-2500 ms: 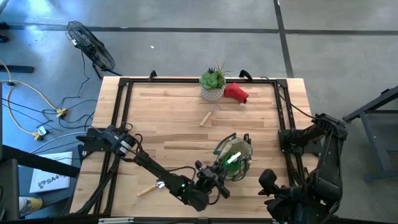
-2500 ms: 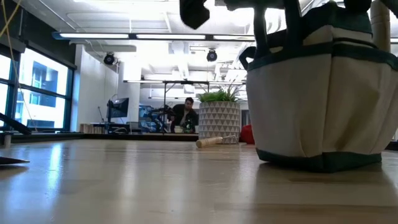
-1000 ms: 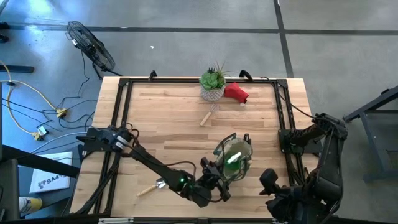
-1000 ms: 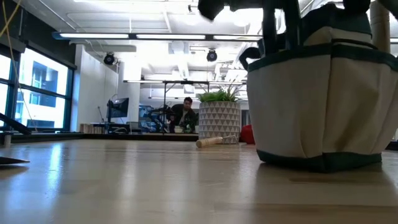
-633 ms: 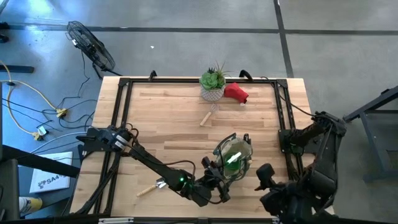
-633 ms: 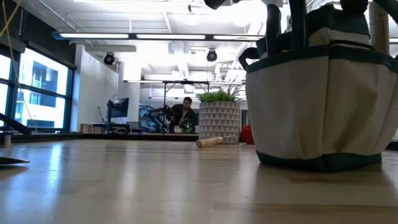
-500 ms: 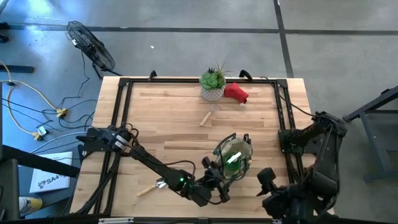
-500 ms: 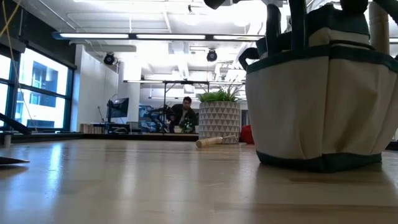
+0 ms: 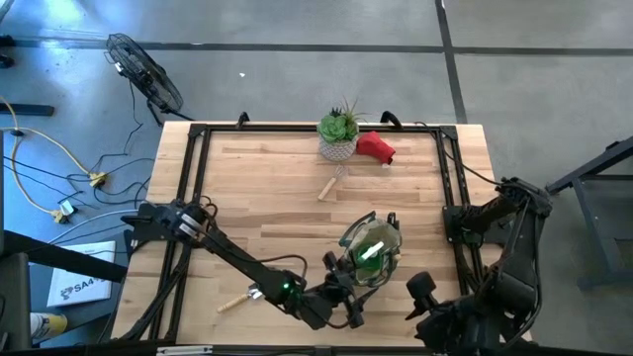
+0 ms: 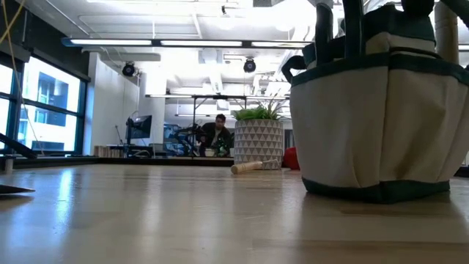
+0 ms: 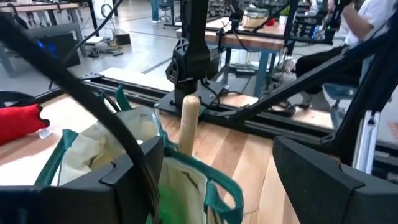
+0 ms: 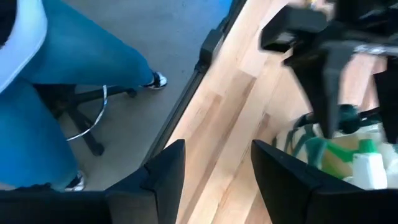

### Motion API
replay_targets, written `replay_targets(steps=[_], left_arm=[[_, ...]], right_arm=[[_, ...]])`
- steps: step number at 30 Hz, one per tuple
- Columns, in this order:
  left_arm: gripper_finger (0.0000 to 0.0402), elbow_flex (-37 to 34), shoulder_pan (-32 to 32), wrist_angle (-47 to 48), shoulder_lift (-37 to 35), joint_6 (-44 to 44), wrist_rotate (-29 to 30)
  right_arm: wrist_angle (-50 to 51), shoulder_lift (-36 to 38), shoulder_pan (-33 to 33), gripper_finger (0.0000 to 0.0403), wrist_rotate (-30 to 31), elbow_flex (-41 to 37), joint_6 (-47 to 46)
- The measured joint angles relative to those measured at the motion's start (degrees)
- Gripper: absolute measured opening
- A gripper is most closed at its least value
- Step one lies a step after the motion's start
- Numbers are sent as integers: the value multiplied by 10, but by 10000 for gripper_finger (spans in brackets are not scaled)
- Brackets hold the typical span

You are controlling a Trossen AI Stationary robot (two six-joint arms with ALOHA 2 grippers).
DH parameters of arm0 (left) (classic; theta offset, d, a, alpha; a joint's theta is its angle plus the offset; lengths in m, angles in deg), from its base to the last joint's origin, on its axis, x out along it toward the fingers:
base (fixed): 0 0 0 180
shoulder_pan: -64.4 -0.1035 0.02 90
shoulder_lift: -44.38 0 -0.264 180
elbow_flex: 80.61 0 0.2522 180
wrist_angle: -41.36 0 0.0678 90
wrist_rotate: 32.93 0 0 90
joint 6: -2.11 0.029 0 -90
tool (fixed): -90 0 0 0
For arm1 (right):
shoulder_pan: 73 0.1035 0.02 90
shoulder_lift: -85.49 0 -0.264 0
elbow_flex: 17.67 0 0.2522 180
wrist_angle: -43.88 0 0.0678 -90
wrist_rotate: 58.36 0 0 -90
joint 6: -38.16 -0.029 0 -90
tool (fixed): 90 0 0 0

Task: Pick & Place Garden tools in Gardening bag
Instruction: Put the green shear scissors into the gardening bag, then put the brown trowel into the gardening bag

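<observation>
The tan gardening bag (image 9: pixel 371 249) with its green rim (image 11: pixel 186 177) stands on the table's near right part. A green spray bottle (image 9: pixel 368 253) and a wooden handle (image 11: pixel 188 124) stick up out of it. My left gripper (image 9: pixel 343 289) is open at the bag's near-left rim, its fingers standing either side of the rim (image 11: pixel 211 158). My right gripper (image 9: pixel 423 289) hangs open over the table near the bag's right side, with nothing between its fingers (image 12: pixel 217 152). A wooden-handled tool (image 9: pixel 331 185) and a red soft item (image 9: pixel 376 147) lie near the far edge. Another wooden handle (image 9: pixel 232 302) lies near left. My left gripper has a dark strap (image 11: pixel 93 106) running down across one finger (image 11: pixel 124 180). I cannot tell whether the finger touches it or the bag's rim.
A green spiky plant in a white pot (image 9: pixel 339 132) stands at the far middle. A black frame (image 9: pixel 198 198) runs round the tabletop. Bare wood (image 9: pixel 267 208) lies to the bag's left. A person's leg and a chair (image 12: pixel 74 93) show beyond the near edge.
My left gripper has rolled a little and edged up and toward the bag, leaving the top of the low view. My right gripper has turned slightly in place. The left has opened wider, the right has stayed part open, and the bag stands where it was.
</observation>
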Motion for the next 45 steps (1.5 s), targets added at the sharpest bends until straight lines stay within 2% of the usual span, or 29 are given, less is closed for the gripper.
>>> replay_targets(steps=[4, 10, 17, 21, 24, 26, 29, 33, 37, 41, 43, 45], left_arm=[[297, 0, 3, 10, -11, -7, 0], [297, 0, 3, 22, -27, 10, 6], [297, 0, -1, 41, -53, 91, -5], [297, 0, 4, 54, -82, 120, 15], [297, 0, 19, 87, -110, 124, 35], [297, 1, 32, 102, -128, 124, 63], [297, 0, 58, 146, -156, 140, 138], [297, 0, 87, 182, -190, 140, 231], [297, 0, 113, 219, -224, 138, 261], [297, 0, 124, 297, -258, 101, 242], [297, 0, 123, 377, -278, 47, 212], [297, 0, 113, 472, -301, -45, 159]], right_arm=[[0, 0, 9, 176, -28, 0, -6], [0, 0, 27, 176, -27, 0, 2], [-2, 0, 25, 176, 0, 0, -1], [-5, 0, 10, 176, 2, 0, -11], [14, 0, 6, 176, 4, 0, -56], [51, 0, 14, 176, 3, 0, -126], [122, 0, 42, 176, 5, 0, -240], [178, 0, 94, 176, 54, 0, -347], [176, -2, 149, 176, 166, 0, -377], [153, -16, 193, 176, 288, 0, -377], [143, -21, 203, 176, 312, 0, -376], [137, -25, 205, 176, 317, 0, -376]])
